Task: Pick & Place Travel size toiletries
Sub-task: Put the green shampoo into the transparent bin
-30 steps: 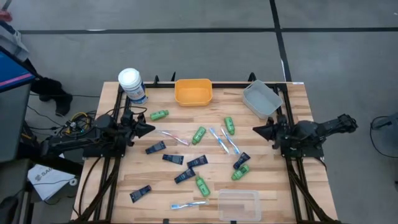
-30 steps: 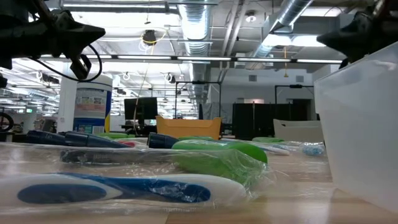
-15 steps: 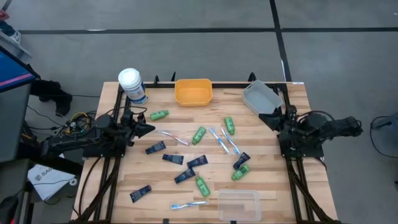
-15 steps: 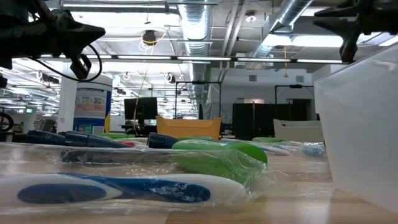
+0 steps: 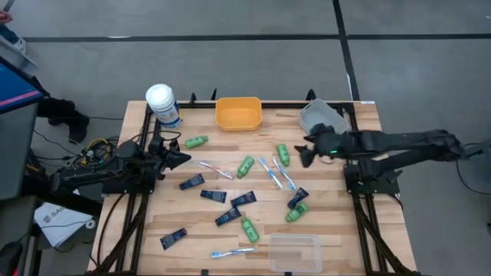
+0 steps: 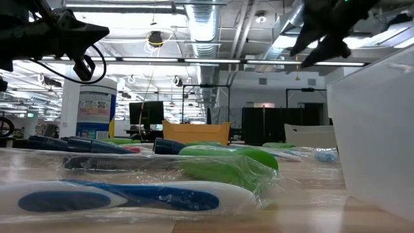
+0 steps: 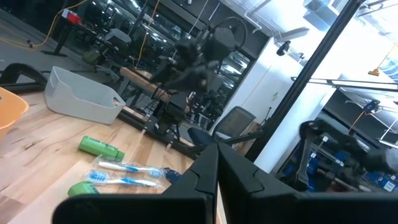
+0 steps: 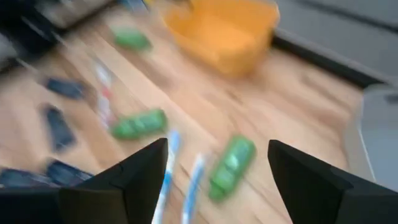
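The travel size toiletries lie scattered on the wooden table (image 5: 360,115): green bottles (image 5: 283,154) (image 5: 245,165), navy tubes (image 5: 243,199) and toothbrushes (image 5: 284,175). My right gripper (image 5: 304,154) hovers open above the table, just right of one green bottle (image 8: 231,167). That bottle and two toothbrushes (image 8: 193,186) show between its fingers, which touch nothing. My left gripper (image 5: 182,159) waits shut at the table's left side, clear of the items.
An orange bin (image 5: 238,113) and a tilted grey bin (image 5: 322,120) stand at the far edge. A white-lidded canister (image 5: 163,105) is at the far left. A clear bin (image 5: 294,251) sits at the near edge. More bottles and tubes lie around the table's middle.
My right arm has stretched out from the table's right edge toward its middle, and the gripper now hangs beside the green bottle there. Its fingers have opened wide on the way. The toiletries lie as before.
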Robot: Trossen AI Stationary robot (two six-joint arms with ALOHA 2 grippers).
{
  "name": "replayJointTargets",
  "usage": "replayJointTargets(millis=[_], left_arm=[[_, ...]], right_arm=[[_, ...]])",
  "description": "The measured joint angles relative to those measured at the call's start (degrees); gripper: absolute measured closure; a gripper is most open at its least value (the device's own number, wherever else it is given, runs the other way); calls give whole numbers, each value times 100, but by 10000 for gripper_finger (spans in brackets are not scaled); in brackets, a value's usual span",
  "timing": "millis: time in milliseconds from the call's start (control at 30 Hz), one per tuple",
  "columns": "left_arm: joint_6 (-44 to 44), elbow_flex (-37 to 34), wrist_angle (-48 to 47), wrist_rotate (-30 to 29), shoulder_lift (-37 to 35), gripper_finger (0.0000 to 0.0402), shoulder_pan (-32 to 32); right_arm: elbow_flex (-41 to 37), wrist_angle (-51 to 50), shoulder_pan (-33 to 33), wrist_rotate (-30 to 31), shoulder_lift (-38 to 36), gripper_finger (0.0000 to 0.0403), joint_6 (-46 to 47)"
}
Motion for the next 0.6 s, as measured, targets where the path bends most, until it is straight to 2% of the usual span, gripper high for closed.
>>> replayJointTargets(millis=[167, 433, 600], left_arm=[[0, 0, 40, 3, -1, 401, 2], [0, 0, 70, 21, 0, 401, 2], [0, 1, 88, 18, -1, 401, 1]], right_arm=[[642, -801, -286, -246, 1374, 131, 523], [865, -570, -967, -1664, 2971, 131, 491], [865, -102, -1251, -2137, 3592, 131, 269]])
